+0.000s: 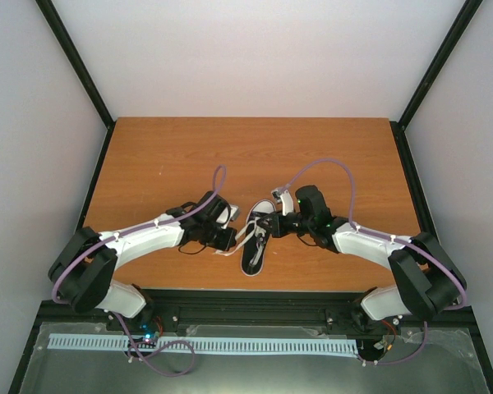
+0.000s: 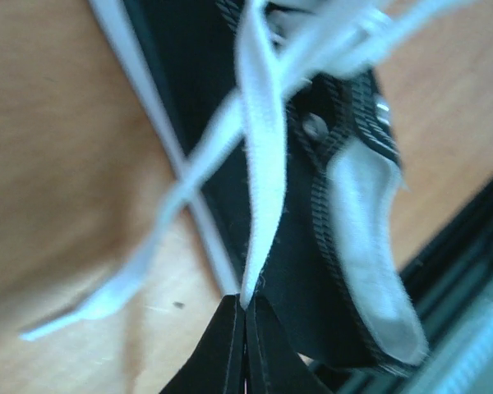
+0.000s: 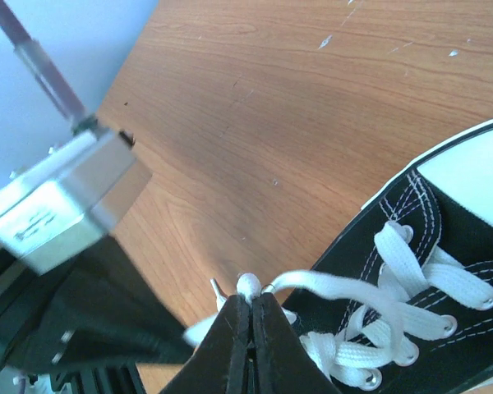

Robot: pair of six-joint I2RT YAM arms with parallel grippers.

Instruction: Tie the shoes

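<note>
A small black canvas sneaker (image 1: 255,246) with a white toe cap lies on the table between the two arms, toe pointing away. My left gripper (image 1: 230,239) is at its left side, shut on a white lace (image 2: 261,148) that runs taut from the jaws up to the eyelets. My right gripper (image 1: 273,226) is at the shoe's right side, shut on a folded bit of the other lace (image 3: 273,286). The shoe (image 3: 444,287) fills the right of the right wrist view and the middle of the left wrist view (image 2: 304,271). A loose lace end (image 2: 107,295) trails on the wood.
The wooden table (image 1: 164,156) extends far behind the shoe. The black frame rail (image 1: 263,300) runs along the near edge just below the shoe's heel. The left arm's camera housing (image 3: 62,201) shows at the left of the right wrist view.
</note>
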